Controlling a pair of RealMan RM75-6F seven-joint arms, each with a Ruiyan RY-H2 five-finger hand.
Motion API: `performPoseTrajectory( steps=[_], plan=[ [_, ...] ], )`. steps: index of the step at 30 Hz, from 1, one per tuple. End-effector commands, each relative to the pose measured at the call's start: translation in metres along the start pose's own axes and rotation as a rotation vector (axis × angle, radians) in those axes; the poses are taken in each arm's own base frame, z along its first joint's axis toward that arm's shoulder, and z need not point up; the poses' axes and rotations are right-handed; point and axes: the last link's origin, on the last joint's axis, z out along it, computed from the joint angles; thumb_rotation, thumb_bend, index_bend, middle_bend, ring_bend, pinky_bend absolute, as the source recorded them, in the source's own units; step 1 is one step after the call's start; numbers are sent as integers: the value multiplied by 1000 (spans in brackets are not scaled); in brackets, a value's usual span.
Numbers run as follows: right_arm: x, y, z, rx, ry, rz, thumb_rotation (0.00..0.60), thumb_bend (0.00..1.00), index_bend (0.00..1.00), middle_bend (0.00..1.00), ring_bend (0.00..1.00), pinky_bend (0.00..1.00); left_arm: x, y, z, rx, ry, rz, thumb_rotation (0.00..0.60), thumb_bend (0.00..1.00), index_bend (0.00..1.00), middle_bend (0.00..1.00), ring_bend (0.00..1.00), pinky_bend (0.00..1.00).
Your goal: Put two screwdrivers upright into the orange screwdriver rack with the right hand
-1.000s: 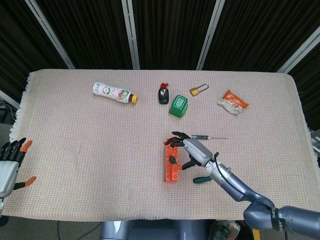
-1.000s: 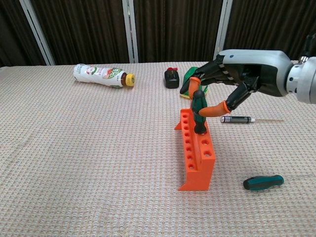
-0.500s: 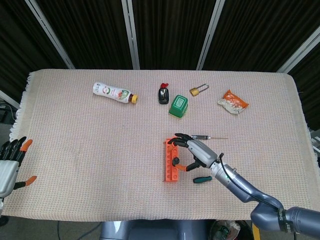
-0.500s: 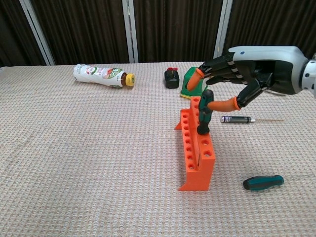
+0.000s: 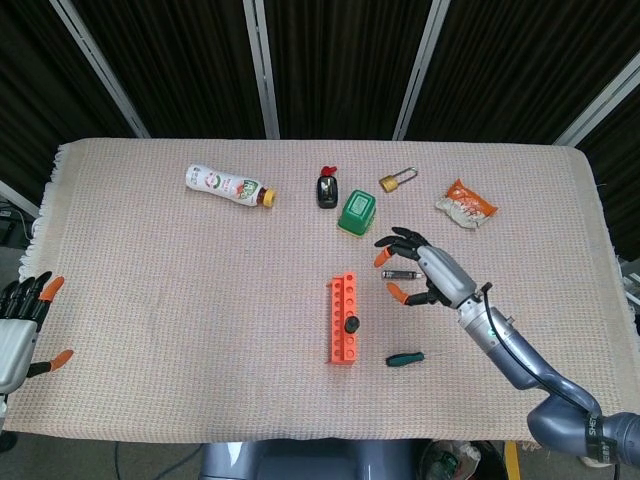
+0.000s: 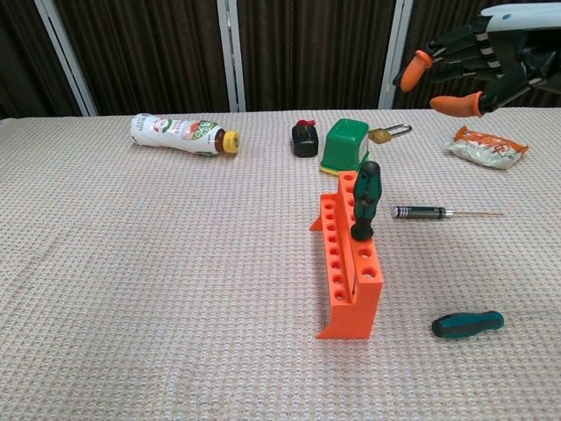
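The orange screwdriver rack [image 5: 341, 321] [image 6: 349, 267] stands mid-table. A green-and-black screwdriver [image 6: 365, 200] [image 5: 352, 325] stands upright in one of its holes. A thin black screwdriver [image 6: 425, 212] [image 5: 400, 275] lies flat to the right of the rack. A stubby teal screwdriver [image 6: 468, 324] [image 5: 405, 358] lies nearer the front edge. My right hand [image 5: 428, 275] [image 6: 478, 61] hovers open above the thin screwdriver, holding nothing, fingers spread. My left hand [image 5: 22, 325] hovers open at the table's left edge.
At the back lie a white bottle [image 5: 228, 185] [image 6: 184, 134], a black bottle with a red cap [image 5: 327, 189] [image 6: 305, 139], a green box [image 5: 356, 212] [image 6: 344, 146], a brass padlock [image 5: 396, 180] and an orange snack packet [image 5: 467, 203] [image 6: 485, 146].
My right hand has let go of the green-and-black screwdriver, now standing in the rack, and has lifted up and away to the right, over the thin screwdriver.
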Motion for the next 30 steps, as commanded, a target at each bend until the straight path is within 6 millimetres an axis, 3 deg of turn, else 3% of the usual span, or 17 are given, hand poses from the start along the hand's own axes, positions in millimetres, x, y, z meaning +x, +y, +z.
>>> performPoseTrajectory(
  steps=[1, 6, 11, 18, 30],
  plan=[
    [17, 21, 4, -89, 45, -115, 600, 387, 427, 210, 0, 0, -1, 1, 1, -5, -1, 0, 600, 91, 36, 0, 0, 0],
    [12, 45, 20, -183, 35, -367, 600, 297, 469, 217, 0, 0, -1, 4, 1, -13, -4, 0, 600, 91, 36, 0, 0, 0],
    [-1, 53, 35, -231, 15, -587, 600, 224, 471, 218, 0, 0, 0, 3, 1, -11, 1, 4, 600, 91, 36, 0, 0, 0],
    [-25, 39, 60, -225, -26, -802, 600, 198, 464, 200, 0, 0, -2, 2, 0, -3, -6, 5, 600, 92, 36, 0, 0, 0],
    [-59, 23, 95, -215, -100, -959, 600, 205, 419, 164, 0, 0, -7, -4, -3, 19, -17, 7, 600, 91, 36, 0, 0, 0]
  ],
)
